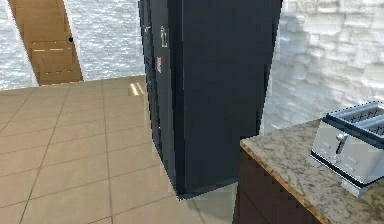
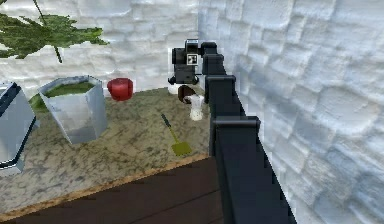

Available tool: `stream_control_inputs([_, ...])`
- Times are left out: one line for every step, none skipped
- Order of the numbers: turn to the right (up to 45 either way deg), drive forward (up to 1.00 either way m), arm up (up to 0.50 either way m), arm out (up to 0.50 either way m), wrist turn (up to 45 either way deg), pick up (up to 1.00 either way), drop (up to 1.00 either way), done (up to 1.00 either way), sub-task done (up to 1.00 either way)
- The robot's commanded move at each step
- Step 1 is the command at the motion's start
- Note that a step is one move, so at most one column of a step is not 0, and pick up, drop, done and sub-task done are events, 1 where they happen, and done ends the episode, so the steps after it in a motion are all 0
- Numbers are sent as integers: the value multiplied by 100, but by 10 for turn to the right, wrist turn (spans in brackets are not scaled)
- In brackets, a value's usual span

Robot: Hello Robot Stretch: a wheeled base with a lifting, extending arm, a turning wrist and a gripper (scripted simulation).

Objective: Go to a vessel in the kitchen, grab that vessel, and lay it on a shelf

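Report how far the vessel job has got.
Done: the robot stands at the kitchen counter, arm stretched over it. In hand: the gripper is at a small white cup, near a red apple; whether it holds anything cannot be told. Left: lifting the vessel and laying it on a shelf.

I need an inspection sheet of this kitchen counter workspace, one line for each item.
Surface: speckled stone counter, set against the wall.
Job's things: small white vessel beside the arm.
Clutter: red apple at the counter's back, toaster, grey planter, utensil with a yellow-green blade.
Hand: near the white vessel; cannot tell whether it holds anything.
Cables: nothing seen.
Surroundings: dark fridge, wooden door, tiled floor, white stone walls.
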Motion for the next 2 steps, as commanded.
stream_control_inputs([0, 0, 0, 0, 150, 0, 0, 0, 0])
stream_control_inputs([0, 0, -6, 0, 0, 0, 0, 0, 0])
